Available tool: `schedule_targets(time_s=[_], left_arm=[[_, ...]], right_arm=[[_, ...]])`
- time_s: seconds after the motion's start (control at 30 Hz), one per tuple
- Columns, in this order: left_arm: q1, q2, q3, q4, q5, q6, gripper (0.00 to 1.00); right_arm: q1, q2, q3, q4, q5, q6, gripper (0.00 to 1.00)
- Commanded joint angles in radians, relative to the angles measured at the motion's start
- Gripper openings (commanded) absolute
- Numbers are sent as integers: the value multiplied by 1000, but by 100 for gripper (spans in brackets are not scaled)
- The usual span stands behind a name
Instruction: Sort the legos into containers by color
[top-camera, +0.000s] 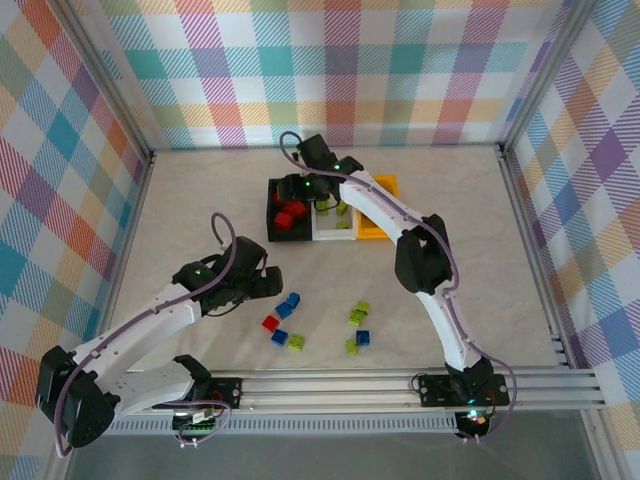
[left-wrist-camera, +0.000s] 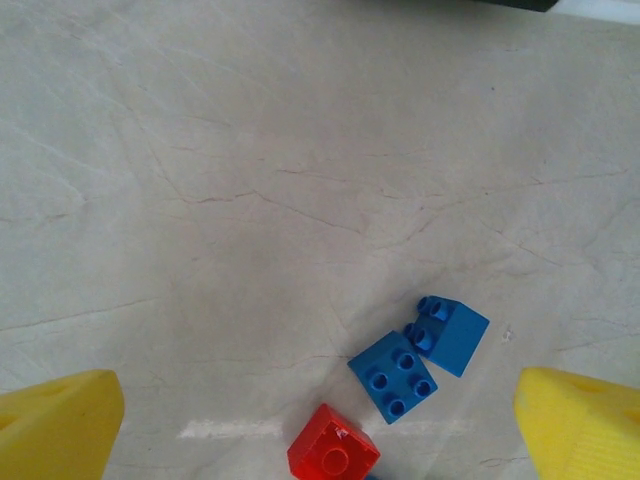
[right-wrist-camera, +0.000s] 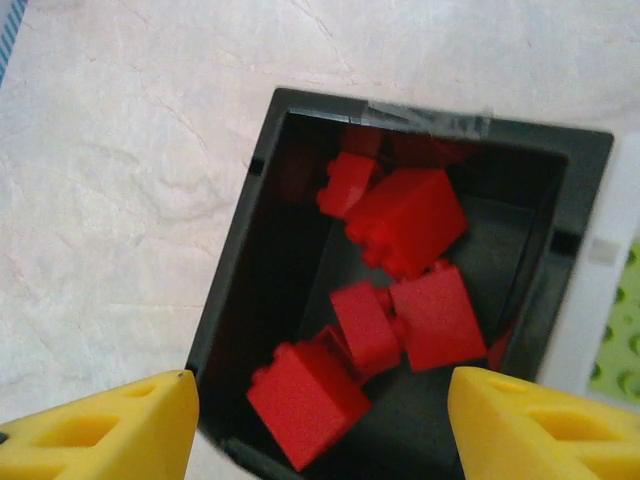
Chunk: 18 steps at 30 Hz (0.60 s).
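Gaping right tool (right-wrist-camera: 322, 405) above black bin (right-wrist-camera: 232, 300)

My fingers (right-wrist-camera: 110, 425) are yellow, the bin (right-wrist-camera: 235, 290) black, its legos (right-wrist-camera: 405, 220) red, the counter (left-wrist-camera: 250, 150) pale veined marble, walls (top-camera: 350, 70) pastel plaid.

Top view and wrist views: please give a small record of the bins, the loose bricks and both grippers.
black bin: holds red bricks
white bin: holds yellow-green bricks
loose bricks: blue, red, yellow-green, on the table near the arm bases
left gripper: open, above two blue bricks and a red one
right gripper: open, above the black bin
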Motion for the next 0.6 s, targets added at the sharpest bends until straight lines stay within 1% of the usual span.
schedule_targets(time_s=[0.0, 0.2, 0.3, 0.4, 0.47, 0.57], left_arm=[[7, 53, 11, 49, 63, 45, 100], [-5, 214, 61, 113, 147, 82, 98], [-35, 318, 106, 112, 150, 104, 92], [-70, 415, 154, 103, 140, 118, 87], [-91, 470, 178, 97, 121, 125, 84], [-107, 535, 204, 91, 108, 133, 75]], right_arm=[[4, -192, -196, 96, 12, -18, 67], [3, -486, -635, 224, 23, 6, 69], [3, -635, -829, 260, 43, 17, 69], [1, -755, -968, 270, 55, 32, 70], [-3, -818, -1031, 272, 63, 42, 70], [-12, -890, -1096, 272, 72, 58, 70]])
